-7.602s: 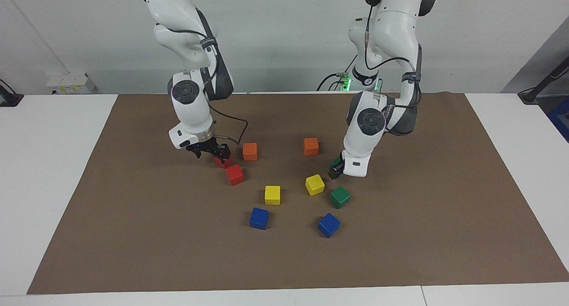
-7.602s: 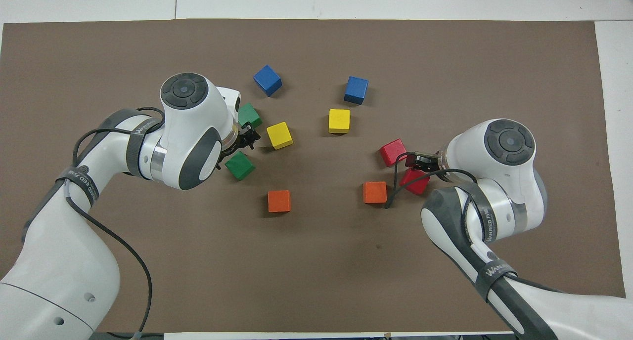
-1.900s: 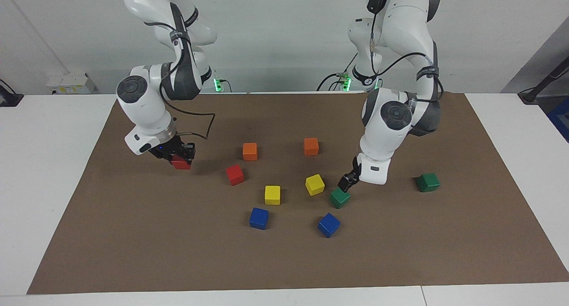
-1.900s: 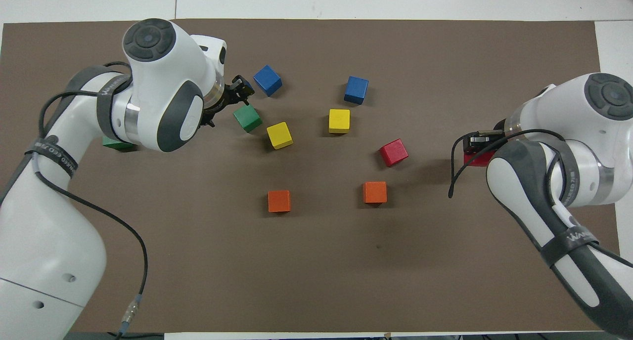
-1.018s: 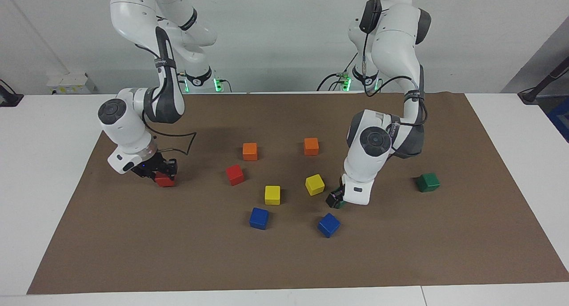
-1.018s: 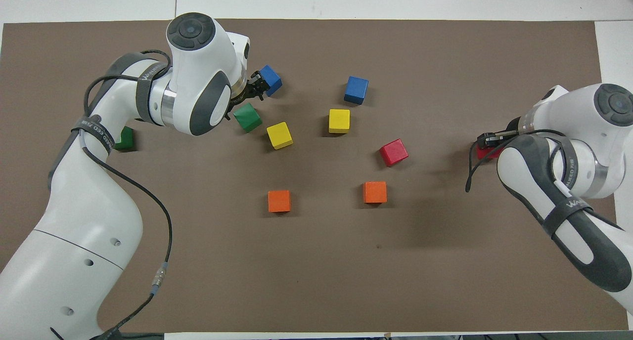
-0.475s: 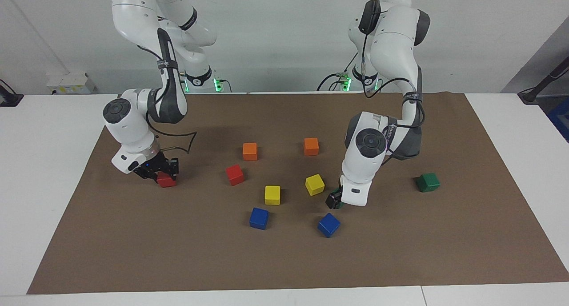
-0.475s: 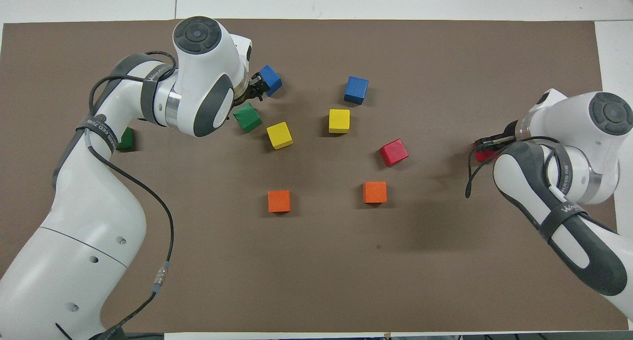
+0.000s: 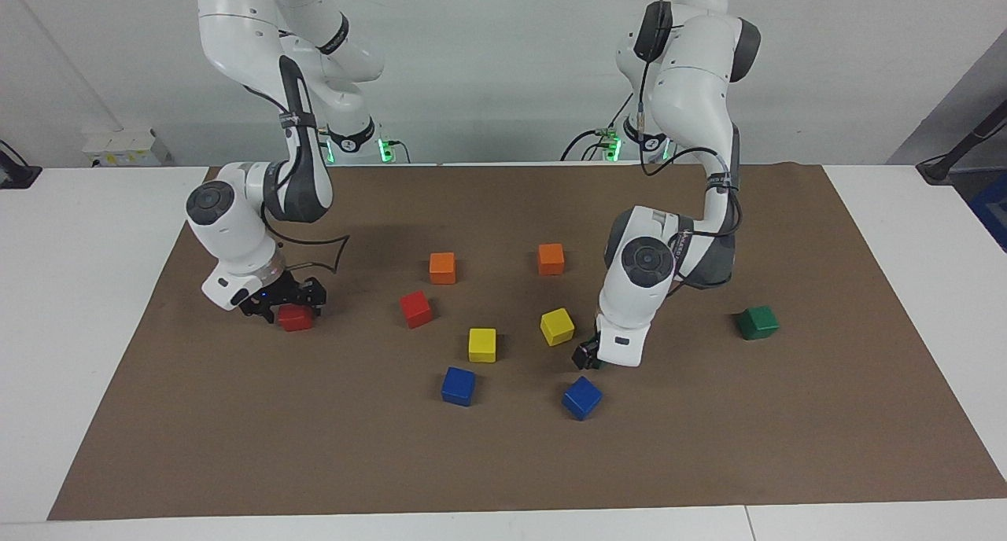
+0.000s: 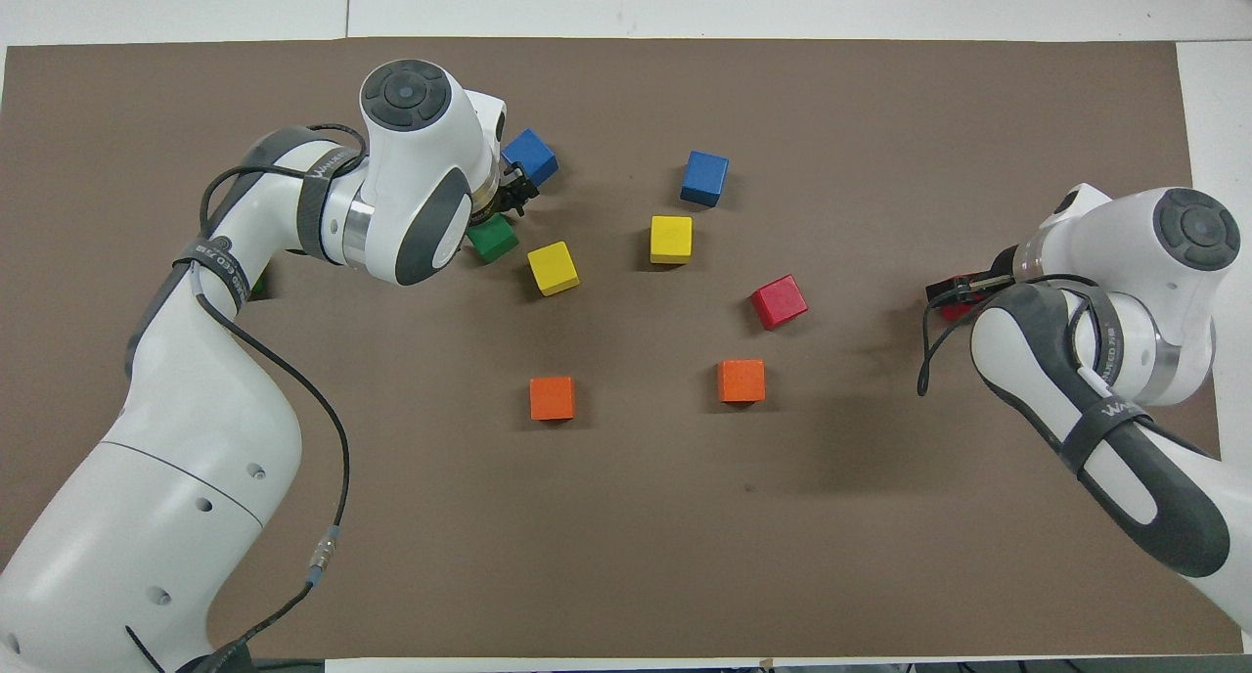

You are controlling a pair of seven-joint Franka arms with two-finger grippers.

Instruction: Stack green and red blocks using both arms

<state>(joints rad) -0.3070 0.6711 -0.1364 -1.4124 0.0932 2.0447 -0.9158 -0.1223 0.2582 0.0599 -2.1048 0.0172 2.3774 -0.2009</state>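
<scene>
Right arm's end of the table first. The right arm (image 9: pixel 228 211) is bending low over the brown mat (image 9: pixel 236 447). Its jaws are standing spread to either side of a red block (image 9: pixel 296 318), which is sitting flat on the mat. A few seconds back they were pinching that block; now they are letting it go.

- The second red block (image 9: pixel 414 308) is lying nearer mid-mat, close to an orange block (image 9: pixel 442 267), unmoved over the last two seconds.
- Two yellow blocks (image 9: pixel 482 344), two blue blocks (image 9: pixel 458 385) and the other orange block (image 9: pixel 551 259) are idling in the middle, untouched.

The left arm (image 9: pixel 645 262) is reaching down beside a yellow block. Its jaws are spread and lowered around a green block (image 10: pixel 492 238), which its wrist is mostly hiding in the facing view. I cannot tell whether they are touching it. A second ago the arm was sitting slightly higher.

The other green block (image 9: pixel 758 322) is resting alone toward the left arm's end. Several seconds back, both greens were close together by the yellows.

Handling, as I am judging it: small, stiff, light cubes with glossy faces, likely slippery.
- Take each across two opposite flat sides, square-on.
- Grip toward the upper half, leaving the base free for setting down.
- A skewed grip risks twisting the block out or toppling the stack.
</scene>
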